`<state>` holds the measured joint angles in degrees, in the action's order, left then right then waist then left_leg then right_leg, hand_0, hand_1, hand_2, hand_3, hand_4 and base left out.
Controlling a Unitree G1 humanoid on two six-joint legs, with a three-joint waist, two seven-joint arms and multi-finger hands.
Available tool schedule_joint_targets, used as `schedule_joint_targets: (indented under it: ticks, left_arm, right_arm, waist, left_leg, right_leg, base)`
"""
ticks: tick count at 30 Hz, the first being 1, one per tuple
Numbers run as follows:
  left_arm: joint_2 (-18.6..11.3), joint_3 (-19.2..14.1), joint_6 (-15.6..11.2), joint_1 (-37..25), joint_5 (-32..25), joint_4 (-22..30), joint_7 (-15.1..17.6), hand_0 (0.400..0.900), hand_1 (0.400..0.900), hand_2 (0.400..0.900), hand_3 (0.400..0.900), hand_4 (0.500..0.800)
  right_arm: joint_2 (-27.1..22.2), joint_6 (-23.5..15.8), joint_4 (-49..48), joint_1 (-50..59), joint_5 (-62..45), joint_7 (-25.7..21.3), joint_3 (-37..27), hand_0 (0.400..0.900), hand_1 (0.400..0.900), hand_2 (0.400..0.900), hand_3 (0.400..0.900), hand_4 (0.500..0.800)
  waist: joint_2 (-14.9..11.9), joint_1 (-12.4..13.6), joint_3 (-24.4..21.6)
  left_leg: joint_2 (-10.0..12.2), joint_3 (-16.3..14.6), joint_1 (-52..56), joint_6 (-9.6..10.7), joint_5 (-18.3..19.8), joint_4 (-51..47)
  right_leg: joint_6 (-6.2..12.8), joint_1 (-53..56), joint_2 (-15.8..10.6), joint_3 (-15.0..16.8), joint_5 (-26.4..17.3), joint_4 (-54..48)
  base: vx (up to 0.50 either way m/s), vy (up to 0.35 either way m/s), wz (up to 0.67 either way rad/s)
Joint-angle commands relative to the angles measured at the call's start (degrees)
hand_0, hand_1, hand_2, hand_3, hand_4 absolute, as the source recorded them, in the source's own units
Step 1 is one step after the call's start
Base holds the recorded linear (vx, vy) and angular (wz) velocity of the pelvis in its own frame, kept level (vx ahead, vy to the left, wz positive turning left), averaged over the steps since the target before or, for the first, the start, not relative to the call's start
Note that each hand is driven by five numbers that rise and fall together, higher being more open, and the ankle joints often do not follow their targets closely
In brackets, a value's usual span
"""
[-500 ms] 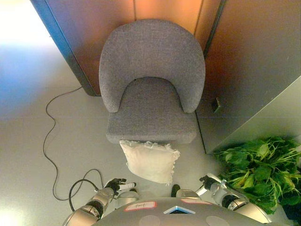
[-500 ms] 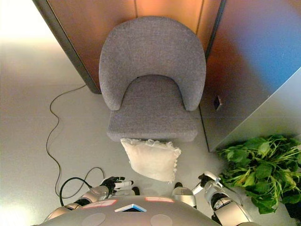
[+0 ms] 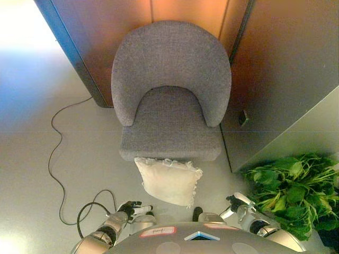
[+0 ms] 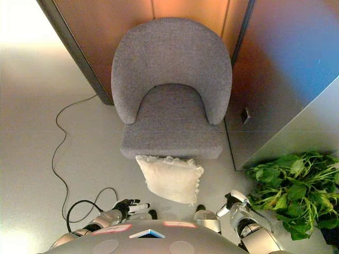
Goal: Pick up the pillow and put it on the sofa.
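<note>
A cream frilled pillow (image 3: pixel 168 181) lies on the floor, leaning against the front edge of a grey upholstered armchair (image 3: pixel 170 95) that serves as the sofa. Its seat (image 4: pixel 172 119) holds nothing. My left hand (image 3: pixel 133 208) hangs low at the bottom left, below and left of the pillow, fingers relaxed and apart from it. My right hand (image 4: pixel 233 200) shows at the bottom right, below and right of the pillow, holding nothing; its fingers are hard to make out.
A leafy green plant (image 3: pixel 288 188) stands on the floor at the lower right. Brown wall panels (image 3: pixel 95 32) close in behind the armchair, and a grey partition (image 4: pixel 302 121) runs along the right. A thin cable (image 3: pixel 55 153) trails over the floor at the left.
</note>
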<state>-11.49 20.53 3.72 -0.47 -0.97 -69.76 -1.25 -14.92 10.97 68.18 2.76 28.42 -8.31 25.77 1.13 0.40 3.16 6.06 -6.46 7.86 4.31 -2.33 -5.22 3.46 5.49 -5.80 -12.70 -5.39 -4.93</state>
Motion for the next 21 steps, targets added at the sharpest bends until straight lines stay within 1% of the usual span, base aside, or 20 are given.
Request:
schedule_joint_targets:
  ticks: [1,2,5,8,9,10,12,16,21]
  left_arm:
    - [-3.2,-0.7,-1.5,-5.4,-5.8,0.5,2.3,0.9,0.9,0.9,0.9,0.8]
    - [-3.3,-0.6,-1.5,-5.5,-7.1,0.7,2.1,0.9,0.9,0.9,0.9,0.8]
    - [-4.0,-1.9,-3.0,-7.2,-16.2,1.6,0.2,0.9,0.9,0.9,0.9,0.8]
    - [-4.4,-3.4,-4.0,-8.2,-22.4,2.7,-0.9,0.9,0.9,0.9,0.9,0.8]
    - [-4.5,-3.6,-4.1,-8.2,-23.4,2.9,-1.0,0.9,0.9,0.9,0.9,0.8]
    - [-4.9,-4.3,-4.7,-8.3,-24.5,3.6,-1.5,0.9,0.9,0.9,0.9,0.8]
    - [-5.4,-4.6,-5.1,-8.7,-25.1,4.6,-2.1,0.9,0.9,0.9,0.9,0.8]
    - [-6.6,-3.1,-5.9,-9.9,-26.6,8.1,-3.7,0.9,0.9,0.9,0.9,0.8]
    - [-7.5,-1.9,-6.6,-10.4,-30.3,12.9,-4.7,0.9,0.9,0.9,0.9,0.8]
  right_arm:
    - [-2.2,2.1,-1.6,9.2,2.2,-5.0,3.6,0.9,0.9,0.9,0.9,0.8]
    - [-2.3,2.3,-1.7,9.6,2.0,-5.3,3.7,0.9,0.9,0.9,0.9,0.8]
    - [-3.8,3.0,-2.5,14.1,0.2,-7.7,3.7,0.9,0.9,0.9,0.9,0.8]
    - [-5.1,4.5,-3.0,18.2,-1.1,-9.5,3.5,0.9,0.9,0.9,0.9,0.8]
    - [-5.2,4.8,-3.1,18.9,-1.5,-9.6,3.5,0.9,0.9,0.9,0.9,0.8]
    - [-5.8,5.4,-3.2,20.8,-2.9,-10.0,3.6,0.9,0.9,0.9,0.9,0.8]
    - [-6.8,6.0,-3.2,23.5,-4.9,-10.1,3.5,0.9,0.9,0.9,0.9,0.8]
    - [-9.2,7.2,-2.7,30.6,-7.9,-9.7,3.9,0.9,0.9,0.9,0.9,0.8]
    - [-12.3,7.4,-1.8,36.6,-9.5,-10.2,3.7,0.9,0.9,0.9,0.9,0.8]
  waist:
    - [-1.7,1.7,7.2]
    - [-1.6,1.8,7.4]
    - [-1.0,3.1,10.9]
    - [0.0,4.6,14.3]
    - [0.2,4.8,14.7]
    - [0.7,5.6,16.2]
    - [1.4,6.4,17.8]
    - [3.6,7.8,21.3]
    - [5.7,8.8,24.3]
  left_leg:
    - [-2.0,0.8,-2.2,-1.8,5.0,1.8]
    - [-2.0,1.1,-2.9,-1.8,4.9,2.1]
    - [-2.5,3.2,-8.9,-2.2,3.9,4.6]
    - [-3.3,5.4,-14.2,-2.0,3.4,7.8]
    - [-3.4,5.7,-14.9,-1.9,3.3,8.4]
    - [-3.7,6.4,-16.7,-1.6,3.1,9.4]
    - [-4.1,7.3,-18.9,-1.2,2.8,10.6]
    - [-5.5,9.0,-24.7,-1.0,1.8,13.4]
    - [-7.2,9.3,-30.1,-1.7,1.7,16.8]
  right_leg:
    - [4.16,0.4,-2.6,1.0,6.8,4.3]
    - [4.08,-0.2,-2.7,1.0,6.9,4.6]
    - [3.31,-5.3,-3.1,1.0,7.3,7.8]
    - [2.44,-9.0,-3.4,0.3,7.9,10.7]
    - [2.33,-9.5,-3.5,0.2,8.0,11.0]
    - [2.02,-10.4,-3.6,-0.3,8.2,11.6]
    - [1.68,-11.7,-3.8,-1.1,8.5,12.4]
    - [0.99,-16.8,-4.6,-2.4,9.2,16.0]
    - [0.93,-23.0,-5.8,-3.2,9.7,20.9]
  base:
    - [-0.01,-0.038,0.22]
    - [-0.04,-0.036,0.27]
    - [-0.16,-0.048,0.32]
    - [-0.14,-0.038,0.32]
    - [-0.09,-0.047,0.26]
    - [-0.08,-0.049,0.23]
    - [-0.09,-0.05,0.22]
    - [-0.1,-0.016,0.14]
    - [-0.1,0.034,0.07]
